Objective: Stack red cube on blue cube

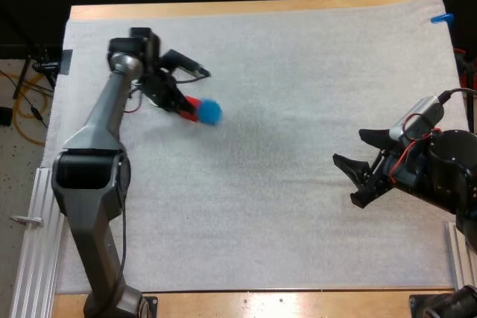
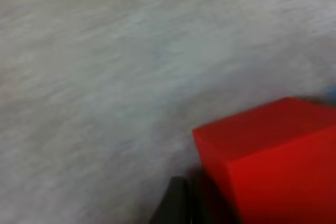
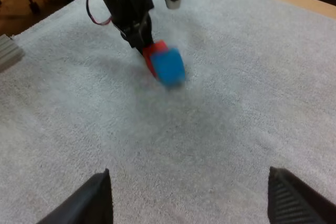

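Observation:
The red cube (image 1: 191, 106) lies on the white mat left of centre, touching the blue cube (image 1: 211, 112) on its right side. My left gripper (image 1: 197, 93) is closed. Its fingers rest against the red cube. In the left wrist view the red cube (image 2: 273, 161) looms close beside one dark finger (image 2: 176, 203). The right wrist view shows the blue cube (image 3: 169, 66) in front of the red cube (image 3: 153, 51), under the left gripper (image 3: 159, 19). My right gripper (image 1: 356, 150) (image 3: 191, 203) stands open at the right, holding nothing.
The white mat (image 1: 283, 206) stretches bare between the two arms. Its wooden table border (image 1: 246, 9) runs along the far side, and metal rails (image 1: 30, 243) flank the near left.

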`<action>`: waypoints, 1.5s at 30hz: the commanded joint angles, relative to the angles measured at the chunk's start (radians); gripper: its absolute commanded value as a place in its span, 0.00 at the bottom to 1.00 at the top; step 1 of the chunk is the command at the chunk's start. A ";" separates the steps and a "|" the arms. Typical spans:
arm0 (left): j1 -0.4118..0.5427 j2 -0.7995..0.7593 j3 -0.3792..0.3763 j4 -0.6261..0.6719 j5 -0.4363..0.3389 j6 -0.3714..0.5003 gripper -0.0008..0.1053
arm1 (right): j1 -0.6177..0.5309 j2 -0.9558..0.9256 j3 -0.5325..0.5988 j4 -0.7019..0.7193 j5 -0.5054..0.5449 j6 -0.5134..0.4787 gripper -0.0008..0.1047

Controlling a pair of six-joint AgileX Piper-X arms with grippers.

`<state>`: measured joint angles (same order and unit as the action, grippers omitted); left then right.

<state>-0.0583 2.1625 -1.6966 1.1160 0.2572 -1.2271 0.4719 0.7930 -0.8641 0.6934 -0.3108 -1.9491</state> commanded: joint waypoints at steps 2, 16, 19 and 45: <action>-0.046 0.002 0.003 0.014 0.012 -0.018 0.01 | 0.001 0.000 -0.009 -0.002 0.000 0.001 0.58; -0.270 -0.026 0.003 0.066 0.121 -0.055 0.01 | 0.001 0.000 -0.009 -0.002 0.000 0.001 0.58; -0.310 -0.066 0.003 0.061 0.143 -0.051 0.01 | 0.001 0.000 -0.009 -0.002 0.000 0.001 0.58; -0.209 -0.818 0.202 0.165 0.038 0.020 0.01 | 0.001 0.000 -0.009 -0.002 0.074 0.001 0.58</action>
<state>-0.2676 1.3473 -1.4883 1.2757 0.3056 -1.1999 0.4719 0.7930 -0.8641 0.6934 -0.2367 -1.9491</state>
